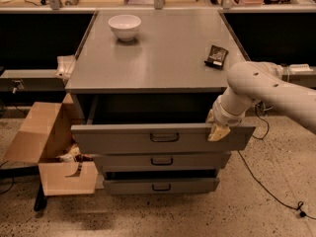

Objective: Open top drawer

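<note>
Fingers (217, 132) open at the pulled-out top drawer (123, 138) at its right end, under a grey worktop (163, 58) holding a white bowl (124, 26).

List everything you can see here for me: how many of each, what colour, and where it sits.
top drawer: one, grey, partly out below the cabinet top.
middle drawer: one, grey, narrower, just under it.
bottom drawer: one, grey, lowest.
cabinet top: one, grey, centre.
bowl: one, white, back left of the cabinet top.
packet: one, dark, right side of the cabinet top.
cardboard box: one, brown, open, on the floor at left.
cable: one, black, on the floor at right.
arm: one, white, reaching in from the right.
end effector: one, yellowish, at the top drawer's upper edge, near its right end.
</note>
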Motion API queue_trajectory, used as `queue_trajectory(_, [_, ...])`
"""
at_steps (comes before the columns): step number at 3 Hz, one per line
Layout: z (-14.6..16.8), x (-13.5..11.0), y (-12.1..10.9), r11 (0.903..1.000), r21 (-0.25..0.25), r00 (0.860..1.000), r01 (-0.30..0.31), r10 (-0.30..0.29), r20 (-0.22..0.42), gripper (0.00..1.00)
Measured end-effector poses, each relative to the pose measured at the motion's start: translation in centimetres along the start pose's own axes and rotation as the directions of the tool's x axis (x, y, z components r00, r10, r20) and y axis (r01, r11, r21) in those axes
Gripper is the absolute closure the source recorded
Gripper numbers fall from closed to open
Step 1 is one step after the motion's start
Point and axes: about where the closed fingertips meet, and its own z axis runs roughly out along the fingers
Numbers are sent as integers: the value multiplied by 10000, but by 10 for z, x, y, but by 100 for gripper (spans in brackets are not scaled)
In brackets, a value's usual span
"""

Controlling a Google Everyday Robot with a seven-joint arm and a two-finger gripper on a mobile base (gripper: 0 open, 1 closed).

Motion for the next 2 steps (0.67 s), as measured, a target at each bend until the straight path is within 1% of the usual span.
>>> queue_trajectory(1, [0,0,0,10000,0,10000,0,0,0,35])
queue_trajectory(2, [0,0,0,10000,-1,10000,0,0,0,11])
